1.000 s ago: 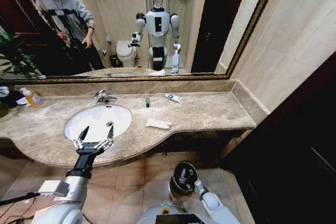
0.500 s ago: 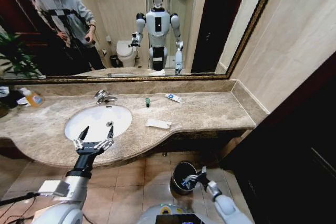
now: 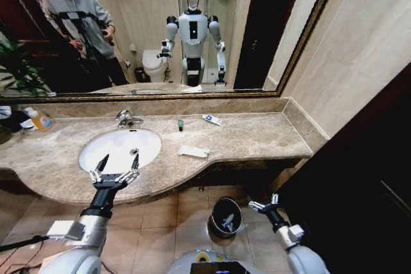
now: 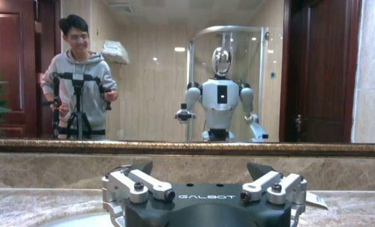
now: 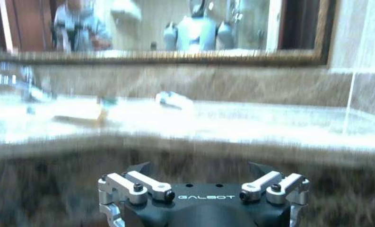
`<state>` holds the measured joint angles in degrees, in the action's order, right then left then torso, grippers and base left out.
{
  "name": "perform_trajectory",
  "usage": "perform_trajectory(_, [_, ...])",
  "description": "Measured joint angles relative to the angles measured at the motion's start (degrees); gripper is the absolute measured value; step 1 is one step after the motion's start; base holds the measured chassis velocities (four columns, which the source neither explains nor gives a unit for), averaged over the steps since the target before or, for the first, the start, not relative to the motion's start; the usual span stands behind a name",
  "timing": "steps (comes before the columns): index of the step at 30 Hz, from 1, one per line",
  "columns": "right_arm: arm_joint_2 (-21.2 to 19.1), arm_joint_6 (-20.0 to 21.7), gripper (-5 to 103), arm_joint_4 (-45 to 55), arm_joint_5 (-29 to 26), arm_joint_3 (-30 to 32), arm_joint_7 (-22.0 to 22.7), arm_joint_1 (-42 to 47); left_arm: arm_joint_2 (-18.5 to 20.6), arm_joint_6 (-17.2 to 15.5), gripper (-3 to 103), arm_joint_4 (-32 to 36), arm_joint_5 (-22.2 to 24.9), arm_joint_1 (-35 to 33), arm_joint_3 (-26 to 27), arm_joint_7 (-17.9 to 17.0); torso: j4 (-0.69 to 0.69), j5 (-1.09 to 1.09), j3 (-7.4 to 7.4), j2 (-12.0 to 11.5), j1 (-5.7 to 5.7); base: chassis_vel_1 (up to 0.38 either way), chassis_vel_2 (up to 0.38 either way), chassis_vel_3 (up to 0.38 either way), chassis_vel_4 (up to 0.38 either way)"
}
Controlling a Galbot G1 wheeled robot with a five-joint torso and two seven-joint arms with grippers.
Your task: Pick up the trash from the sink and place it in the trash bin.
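Observation:
The white oval sink [image 3: 121, 149] sits in the beige marble counter, and my left gripper [image 3: 115, 168] hovers open over its front rim, holding nothing. On the counter lie pieces of trash: a flat white packet [image 3: 193, 151], a small green-black piece [image 3: 180, 124] and a blue-white packet [image 3: 212, 120]. The black trash bin [image 3: 226, 216] stands on the floor tiles below the counter, with a small pale bit inside. My right gripper [image 3: 264, 205] is open and empty just right of the bin. The right wrist view shows its open fingers [image 5: 140, 176] facing the counter edge.
A chrome faucet [image 3: 126, 119] stands behind the basin. An orange-yellow soap bottle [image 3: 40, 119] is at the counter's far left. A dark cabinet or door [image 3: 359, 184] closes in on the right. The big mirror [image 3: 192, 30] reflects me and a person.
My right gripper has moved from over the bin out to its right and risen a lot. The left arm has not moved.

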<state>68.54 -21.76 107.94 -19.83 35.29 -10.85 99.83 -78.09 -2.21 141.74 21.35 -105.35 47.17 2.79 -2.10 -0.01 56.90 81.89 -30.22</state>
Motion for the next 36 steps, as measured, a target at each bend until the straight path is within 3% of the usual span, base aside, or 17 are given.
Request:
perform_trajectory(6, [0.2, 1.2, 100, 5.6, -4.2, 1.3, -4.0, -1.5, 0.0, 0.0, 100, 0.0, 0.0, 0.0, 0.0, 0.0, -0.01, -0.01, 0.0, 0.0, -0.01, 0.0, 0.0, 0.0, 0.0])
perform_trajectory(9, [-1.0, 5.4, 100, 8.7, -7.9, 1.7, -9.8, -3.9, 0.0, 0.0, 100, 0.0, 0.0, 0.0, 0.0, 0.0, 0.01, -0.02, 0.0, 0.0, 0.0, 0.0, 0.0, 0.0, 0.0])
perform_trajectory(10, [-1.0, 5.4, 100, 8.7, -7.9, 1.7, -9.8, -3.9, 0.0, 0.0, 100, 0.0, 0.0, 0.0, 0.0, 0.0, 0.01, -0.02, 0.0, 0.0, 0.0, 0.0, 0.0, 0.0, 0.0])
perform_trajectory(13, [-3.6, 6.3, 100, 6.8, -7.1, -0.8, -19.0, -12.0, 0.0, 0.0, 100, 0.0, 0.0, 0.0, 0.0, 0.0, -0.02, 0.02, 0.0, 0.0, 0.0, 0.0, 0.0, 0.0, 0.0])
perform_trajectory(17, [-6.2, 8.1, 100, 4.5, -4.7, -3.7, -22.7, -19.3, 0.0, 0.0, 100, 0.0, 0.0, 0.0, 0.0, 0.0, -0.03, 0.0, 0.01, 0.0, -0.01, 0.0, 0.0, 0.0, 0.0])
perform_trajectory(23, [-8.4, 11.3, 100, 0.0, -0.5, -9.4, -18.9, -27.5, 0.0, 0.0, 100, 0.0, 0.0, 0.0, 0.0, 0.0, -0.01, 0.0, 0.01, 0.0, -0.01, 0.0, 0.0, 0.0, 0.0])
perform_trajectory(28, [-10.5, 14.9, 100, -5.9, 1.7, -18.5, -14.7, -36.0, 0.0, 0.0, 100, 0.0, 0.0, 0.0, 0.0, 0.0, -0.01, 0.01, 0.01, 0.0, -0.01, 0.0, 0.0, 0.0, 0.0])
perform_trajectory(36, [-9.5, 16.5, 100, -13.0, 6.2, -26.4, -12.7, -44.0, 0.0, 0.0, 100, 0.0, 0.0, 0.0, 0.0, 0.0, -0.02, 0.0, 0.01, 0.0, -0.01, 0.0, 0.0, 0.0, 0.0])
